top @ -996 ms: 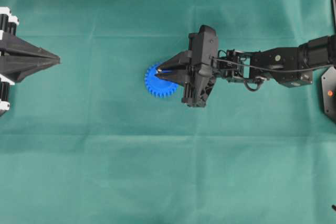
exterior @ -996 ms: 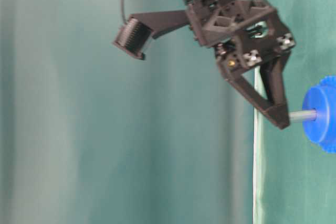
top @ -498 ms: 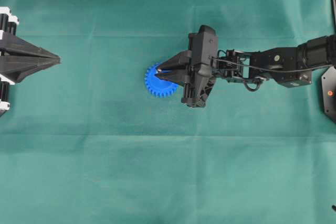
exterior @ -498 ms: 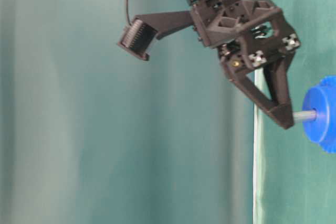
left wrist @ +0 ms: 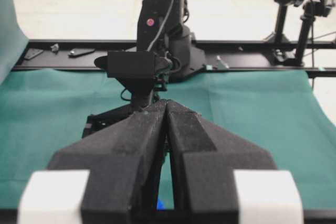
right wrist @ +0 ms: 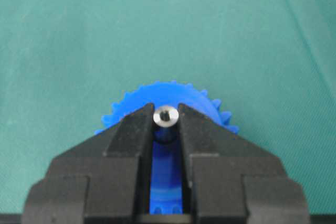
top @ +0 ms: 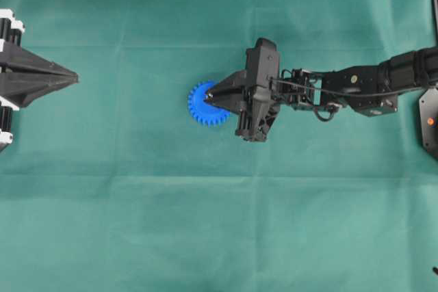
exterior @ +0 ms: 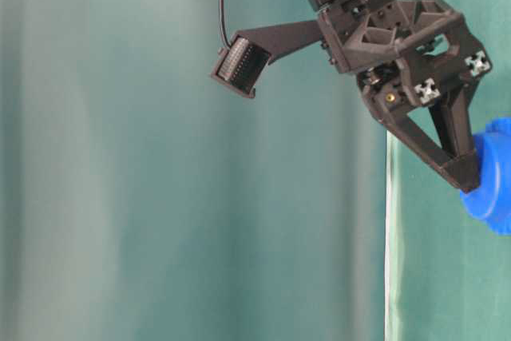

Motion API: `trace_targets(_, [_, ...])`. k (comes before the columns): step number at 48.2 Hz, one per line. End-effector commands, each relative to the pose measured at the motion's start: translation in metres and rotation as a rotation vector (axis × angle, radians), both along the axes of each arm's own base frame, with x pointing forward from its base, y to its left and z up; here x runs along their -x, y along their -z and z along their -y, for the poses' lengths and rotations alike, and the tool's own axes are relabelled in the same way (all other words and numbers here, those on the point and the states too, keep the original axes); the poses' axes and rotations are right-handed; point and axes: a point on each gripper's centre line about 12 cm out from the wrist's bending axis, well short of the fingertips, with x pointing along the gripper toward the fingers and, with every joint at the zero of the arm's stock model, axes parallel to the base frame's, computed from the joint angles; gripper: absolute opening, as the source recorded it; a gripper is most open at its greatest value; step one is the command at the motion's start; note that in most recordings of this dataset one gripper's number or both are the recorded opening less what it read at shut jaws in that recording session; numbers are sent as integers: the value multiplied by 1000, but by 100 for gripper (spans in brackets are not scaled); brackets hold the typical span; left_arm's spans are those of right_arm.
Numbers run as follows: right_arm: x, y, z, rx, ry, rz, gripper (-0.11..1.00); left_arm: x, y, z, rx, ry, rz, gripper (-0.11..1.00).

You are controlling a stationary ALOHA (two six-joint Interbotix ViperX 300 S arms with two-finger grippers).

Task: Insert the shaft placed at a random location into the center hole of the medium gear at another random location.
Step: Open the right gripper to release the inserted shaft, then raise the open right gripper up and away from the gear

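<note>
The medium gear (top: 200,106) is bright blue and lies flat on the green cloth near the middle. My right gripper (top: 209,94) hangs over its hub, shut on the shaft (right wrist: 166,116), whose round silvery top shows between the black fingertips (right wrist: 132,128). The shaft stands upright on the hub of the gear (right wrist: 131,103). In the table-level view the fingertips (exterior: 465,176) touch the hub (exterior: 493,172) and no length of shaft shows. The center hole is hidden under the shaft and fingertips. My left gripper (top: 74,80) rests shut at the far left edge, far from the gear, with nothing in it (left wrist: 166,103).
Green cloth (top: 205,223) covers the whole table. The right arm (top: 356,87) stretches in from the right edge. A black rail (left wrist: 252,59) and a camera stand (left wrist: 281,3) sit behind the table's far side.
My right gripper has come down onto the gear. The stretch of shaft that showed between fingertips and hub is gone from sight. The left arm has not moved.
</note>
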Motion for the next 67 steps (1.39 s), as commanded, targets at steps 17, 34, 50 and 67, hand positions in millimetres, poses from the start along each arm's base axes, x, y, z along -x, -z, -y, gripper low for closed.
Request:
trace_targets(17, [-4,-5,1,-2,-1,-14,14,-2,-7,-1,-3,-2,17,0])
trace_targets(34, [-3,-25,1,0,-1,29,72,-2,-8,-1,-3,-2,18,0])
trace_targets(50, [8,-56,-2,2,-10,68,74,-2,-7,-1,-1,-2,17,0])
trace_targets(67, [23,-87,-7,6,-27,103,74,-2,-7,-1,0,-4,15,0])
